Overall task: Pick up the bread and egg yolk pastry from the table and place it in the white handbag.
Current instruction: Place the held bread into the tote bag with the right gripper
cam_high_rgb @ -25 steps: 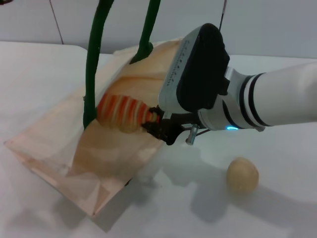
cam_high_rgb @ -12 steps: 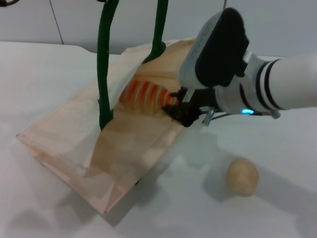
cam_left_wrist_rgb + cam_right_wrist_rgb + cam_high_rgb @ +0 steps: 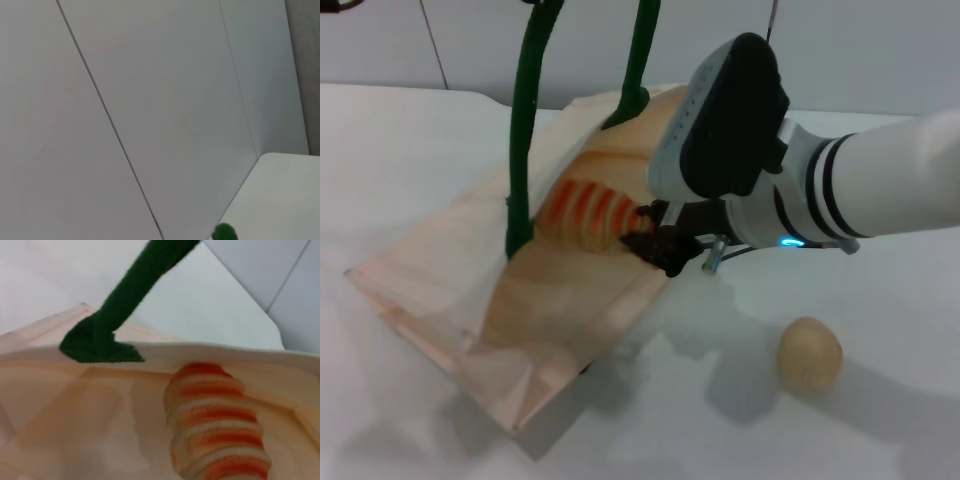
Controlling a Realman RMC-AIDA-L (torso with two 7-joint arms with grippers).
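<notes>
The white handbag [image 3: 535, 310] lies tilted on the table, its mouth held open by its green rope handles [image 3: 525, 130], which rise out of the top of the head view. My right gripper [image 3: 655, 243] is at the bag's mouth, shut on one end of the striped bread [image 3: 585, 215], which reaches inside the bag. The right wrist view shows the bread [image 3: 215, 425] against the bag's inner fabric below a green handle tab [image 3: 97, 342]. The egg yolk pastry [image 3: 810, 352] sits on the table to the right of the bag. My left gripper is out of view; its wrist view shows only a tip of green handle [image 3: 224, 232].
The white table [image 3: 400, 150] stretches around the bag, with a grey wall [image 3: 880, 50] behind it. My right arm [image 3: 880, 190] reaches in from the right, above the pastry.
My right gripper with the bread drew back up and to the right, then moved left and down into the bag's mouth again. The bag shifted with it. The pastry has not moved.
</notes>
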